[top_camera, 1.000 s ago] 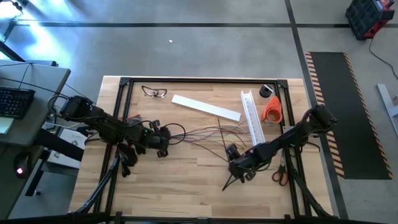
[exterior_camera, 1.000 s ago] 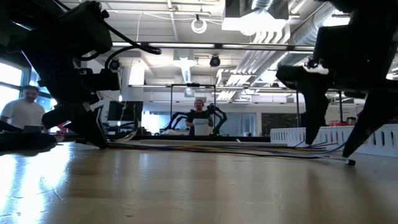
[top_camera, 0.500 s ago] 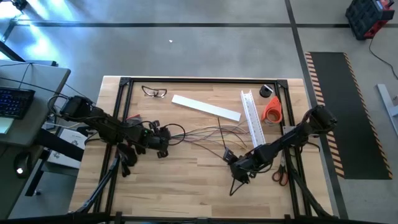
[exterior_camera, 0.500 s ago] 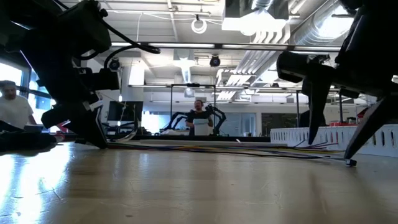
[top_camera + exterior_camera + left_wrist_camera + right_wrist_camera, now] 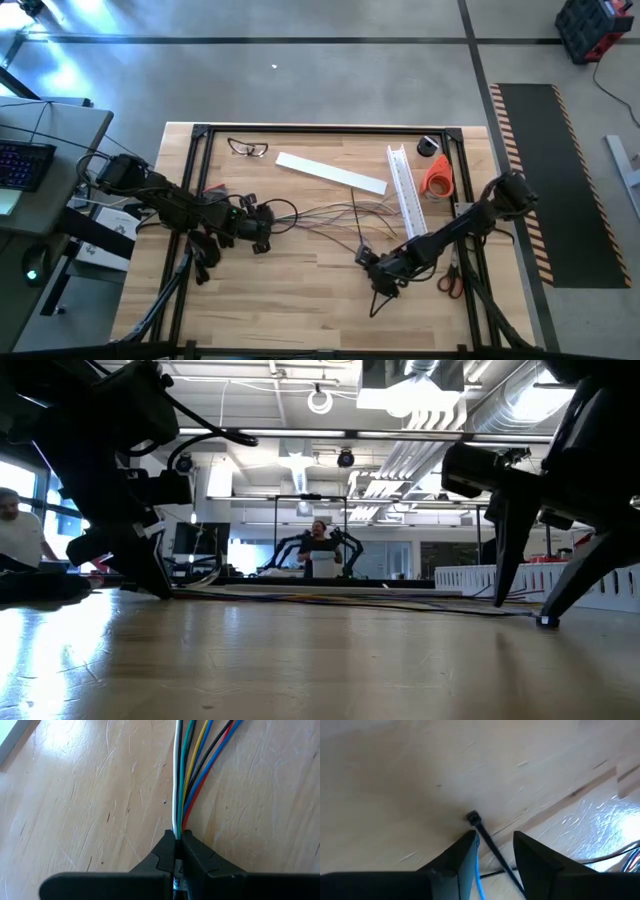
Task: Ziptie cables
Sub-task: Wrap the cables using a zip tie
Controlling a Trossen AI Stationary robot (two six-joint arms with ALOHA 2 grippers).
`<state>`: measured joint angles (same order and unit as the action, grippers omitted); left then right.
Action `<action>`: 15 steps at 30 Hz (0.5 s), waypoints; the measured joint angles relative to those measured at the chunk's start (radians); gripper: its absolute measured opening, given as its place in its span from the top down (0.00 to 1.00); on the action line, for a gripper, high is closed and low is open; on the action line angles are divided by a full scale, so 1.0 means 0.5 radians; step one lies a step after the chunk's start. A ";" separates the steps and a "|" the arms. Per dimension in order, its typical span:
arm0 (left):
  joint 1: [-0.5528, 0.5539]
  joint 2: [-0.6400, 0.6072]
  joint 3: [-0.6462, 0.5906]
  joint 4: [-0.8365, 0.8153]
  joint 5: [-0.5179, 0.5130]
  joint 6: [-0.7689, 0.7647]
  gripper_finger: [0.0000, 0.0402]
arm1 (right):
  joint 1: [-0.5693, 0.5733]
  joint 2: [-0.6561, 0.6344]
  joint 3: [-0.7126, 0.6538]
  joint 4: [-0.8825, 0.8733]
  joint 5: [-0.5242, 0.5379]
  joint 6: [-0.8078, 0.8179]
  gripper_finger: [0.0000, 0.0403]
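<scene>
The right gripper (image 5: 372, 272) has been shifted a little further from the white channel (image 5: 405, 187), toward the table's near edge, and its fingers (image 5: 462, 854) have been drawn closer together around the ziptie (image 5: 490, 842), though a gap is kept between them. In the low view, the person (image 5: 18, 535) behind the left arm has been moved further toward the picture's edge.

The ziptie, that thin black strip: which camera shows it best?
The right wrist view: the ziptie runs between the right tool's open fingers, its head showing. From above it is only a thin dark line. The low view hardly shows it; the left wrist view not at all.
</scene>
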<state>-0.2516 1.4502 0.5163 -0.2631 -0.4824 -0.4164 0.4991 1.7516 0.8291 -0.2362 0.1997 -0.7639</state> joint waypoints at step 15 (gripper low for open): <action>0.000 -0.001 0.000 0.014 0.004 -0.003 1.00 | -0.109 0.102 0.001 0.202 -0.210 -0.060 0.99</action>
<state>-0.2516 1.4498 0.5163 -0.2562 -0.4805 -0.4181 0.4446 1.8026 0.8296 -0.1351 0.0945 -0.7937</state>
